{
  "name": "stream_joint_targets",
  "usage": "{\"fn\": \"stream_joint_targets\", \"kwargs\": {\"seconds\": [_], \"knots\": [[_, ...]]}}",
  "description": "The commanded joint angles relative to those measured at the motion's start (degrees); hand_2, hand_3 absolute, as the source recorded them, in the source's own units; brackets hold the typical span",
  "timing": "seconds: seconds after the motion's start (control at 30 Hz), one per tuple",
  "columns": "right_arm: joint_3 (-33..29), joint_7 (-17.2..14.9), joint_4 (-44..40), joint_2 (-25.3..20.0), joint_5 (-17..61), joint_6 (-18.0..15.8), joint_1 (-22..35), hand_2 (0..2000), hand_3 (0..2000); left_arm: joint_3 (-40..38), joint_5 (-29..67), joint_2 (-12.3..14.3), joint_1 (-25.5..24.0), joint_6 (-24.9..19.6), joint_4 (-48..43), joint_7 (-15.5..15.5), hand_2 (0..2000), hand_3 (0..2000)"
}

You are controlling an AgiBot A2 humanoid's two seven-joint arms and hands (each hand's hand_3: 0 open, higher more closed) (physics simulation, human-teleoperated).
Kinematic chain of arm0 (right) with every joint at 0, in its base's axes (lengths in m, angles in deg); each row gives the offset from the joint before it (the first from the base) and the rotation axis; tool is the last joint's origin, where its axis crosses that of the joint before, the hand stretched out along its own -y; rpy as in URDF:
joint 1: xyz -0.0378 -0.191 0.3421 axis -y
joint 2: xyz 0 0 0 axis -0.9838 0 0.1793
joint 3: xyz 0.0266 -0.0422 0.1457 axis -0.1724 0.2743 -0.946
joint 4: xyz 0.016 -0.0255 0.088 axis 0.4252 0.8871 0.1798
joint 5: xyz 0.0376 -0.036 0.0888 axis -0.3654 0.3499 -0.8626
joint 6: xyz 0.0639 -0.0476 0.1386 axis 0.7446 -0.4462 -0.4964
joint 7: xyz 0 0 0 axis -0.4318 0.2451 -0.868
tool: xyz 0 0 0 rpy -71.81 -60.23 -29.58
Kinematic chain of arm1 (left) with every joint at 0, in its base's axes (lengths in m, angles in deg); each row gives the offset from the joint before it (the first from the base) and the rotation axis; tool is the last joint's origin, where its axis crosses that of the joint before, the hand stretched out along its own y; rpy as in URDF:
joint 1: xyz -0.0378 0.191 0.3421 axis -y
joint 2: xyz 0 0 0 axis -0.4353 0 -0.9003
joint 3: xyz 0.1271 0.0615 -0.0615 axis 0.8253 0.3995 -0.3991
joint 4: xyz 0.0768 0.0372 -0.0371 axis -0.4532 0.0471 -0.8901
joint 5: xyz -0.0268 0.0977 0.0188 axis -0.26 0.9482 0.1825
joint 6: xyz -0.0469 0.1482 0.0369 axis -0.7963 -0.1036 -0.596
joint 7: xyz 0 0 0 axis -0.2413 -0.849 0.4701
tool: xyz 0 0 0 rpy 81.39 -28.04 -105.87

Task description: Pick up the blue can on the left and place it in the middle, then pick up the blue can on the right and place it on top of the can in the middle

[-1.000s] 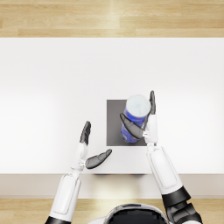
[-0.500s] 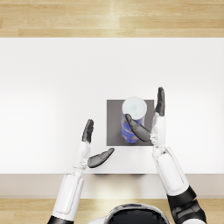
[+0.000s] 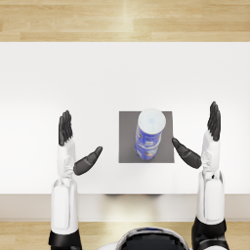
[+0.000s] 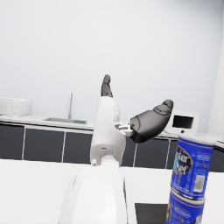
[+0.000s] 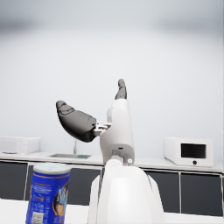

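Two blue cans stand stacked upright, the upper can (image 3: 150,127) on the lower can (image 3: 146,150), on a dark grey mat (image 3: 128,141) in the middle of the white table (image 3: 122,78). The stack also shows in the left wrist view, upper can (image 4: 191,166) over lower can (image 4: 183,208), and the upper can (image 5: 48,192) in the right wrist view. My right hand (image 3: 202,139) is open to the right of the stack, apart from it. My left hand (image 3: 73,146) is open to the left of the mat, holding nothing.
The table's front edge (image 3: 122,195) runs just before my arms. A wooden floor (image 3: 122,19) lies beyond the far edge. Both wrist views show a kitchen counter with a microwave (image 5: 189,151) in the background.
My right hand let go of the upper can and drew away to the right, leaving it standing on the lower can. My left hand shifted slightly left.
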Motion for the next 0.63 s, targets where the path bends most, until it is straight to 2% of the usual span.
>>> {"fn": "stream_joint_targets", "kwargs": {"seconds": [0.03,0.2,0.63], "knots": [[-5.29,0.83,-0.42,-0.03,0.00,-0.84,-0.67,0,0,-4.51,0.00,-0.27,2.26,0.00,0.25,0.00,0,0],[-4.98,2.53,-0.91,-0.08,-0.01,-2.56,-1.59,0,0,-4.17,-0.01,0.07,0.98,0.00,0.81,0.00,0,0],[-5.93,2.93,-1.20,-0.12,-0.02,-2.96,-1.96,0,0,-4.92,0.00,0.14,0.92,0.00,1.10,0.00,0,0]]}}
